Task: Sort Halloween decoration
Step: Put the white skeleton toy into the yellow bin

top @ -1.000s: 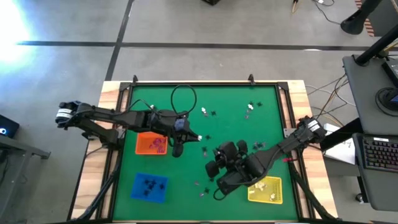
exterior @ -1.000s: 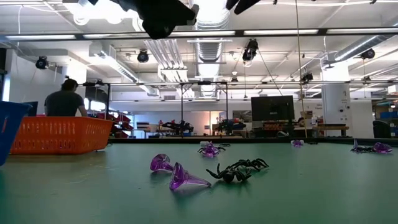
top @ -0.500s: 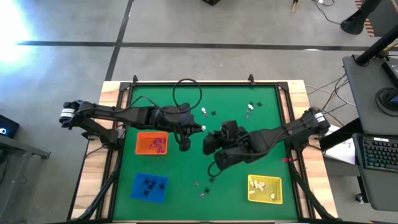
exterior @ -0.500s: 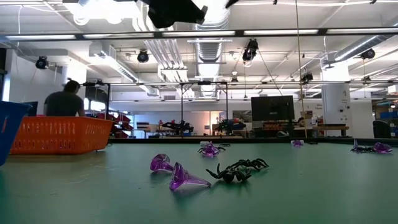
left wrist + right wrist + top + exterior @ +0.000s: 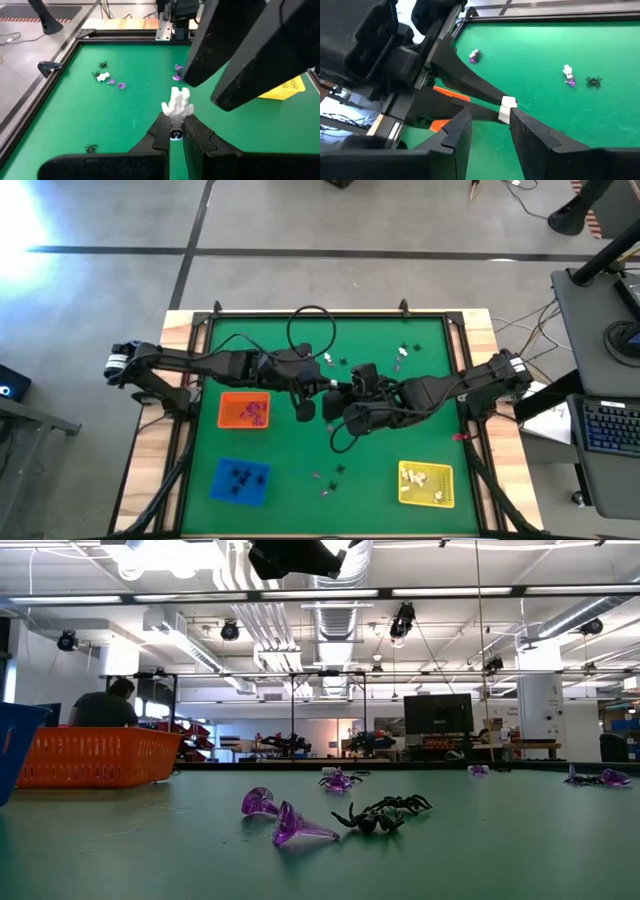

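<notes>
My left gripper (image 5: 322, 387) hangs over the middle of the green table, shut on a small white trinket (image 5: 178, 102) of the Halloween decoration. My right gripper (image 5: 490, 120) is open and faces it from the table's right, one finger on each side of the trinket (image 5: 507, 109). Loose trinkets lie on the mat: white, purple and black ones at the far side (image 5: 402, 352) (image 5: 335, 361), purple ones and a black spider (image 5: 385, 812) nearer the front. My left gripper pinches the white trinket's lower end (image 5: 176, 114) between its two fingertips, coming from the table's left and slanting down. The trinket sticks out beyond the fingertips, lifted clear of the mat. My right gripper: one finger (image 5: 522, 125) stands right beside the trinket; I cannot tell whether it touches.
An orange tray (image 5: 243, 411) holding purple pieces sits at the left. A blue tray (image 5: 240, 480) with black pieces is at the near left, and a yellow tray (image 5: 426, 484) with white pieces at the near right. A black cable loops over the left arm (image 5: 310, 330).
My right gripper has risen and swung toward the table's far left to meet my left gripper. My left gripper has carried the white trinket a little toward the right and up.
</notes>
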